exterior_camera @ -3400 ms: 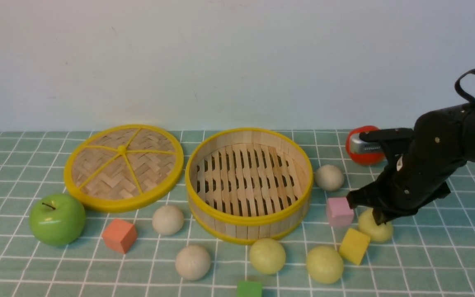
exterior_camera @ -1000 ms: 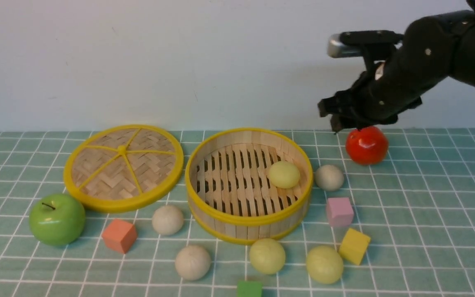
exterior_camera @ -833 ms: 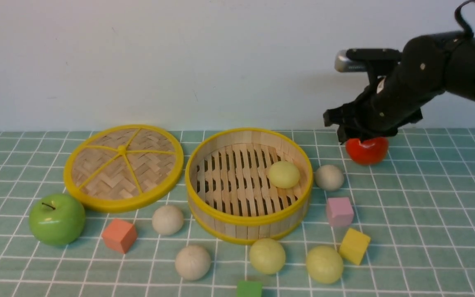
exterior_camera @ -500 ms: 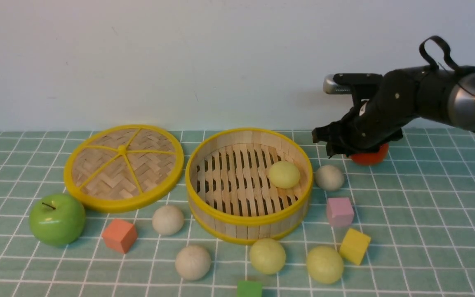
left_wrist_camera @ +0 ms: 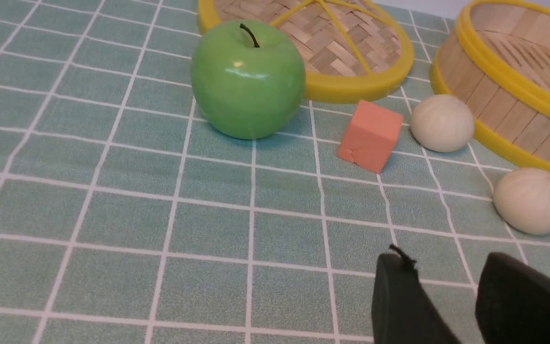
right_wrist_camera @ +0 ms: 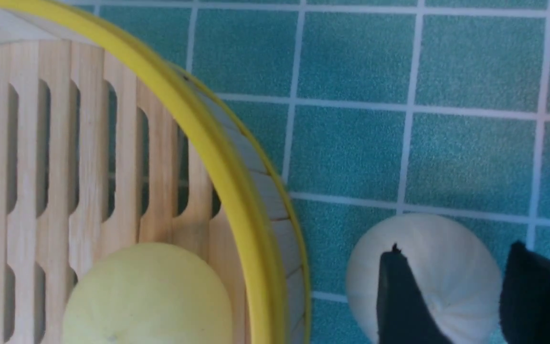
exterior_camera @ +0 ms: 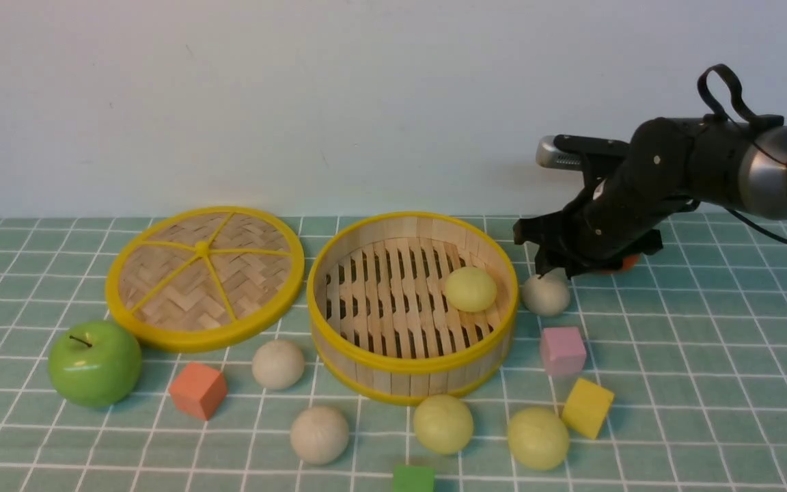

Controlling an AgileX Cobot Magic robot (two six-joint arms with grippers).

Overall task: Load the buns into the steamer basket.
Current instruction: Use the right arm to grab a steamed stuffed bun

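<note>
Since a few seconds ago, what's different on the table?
A yellow bun has gone from beside the yellow cube into the basket. The right gripper let it go and moved over a white bun. The other buns stayed put.

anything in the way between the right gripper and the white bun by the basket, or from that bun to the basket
Nothing visible blocks the right gripper from the bun. Only the basket's raised wall bars its way in.

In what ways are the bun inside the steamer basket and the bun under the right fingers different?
The bun inside is pale yellow-green; the bun under the fingers is off-white. The first rests on slats, the second on the checked cloth. Both are small, matte and rounded.
</note>
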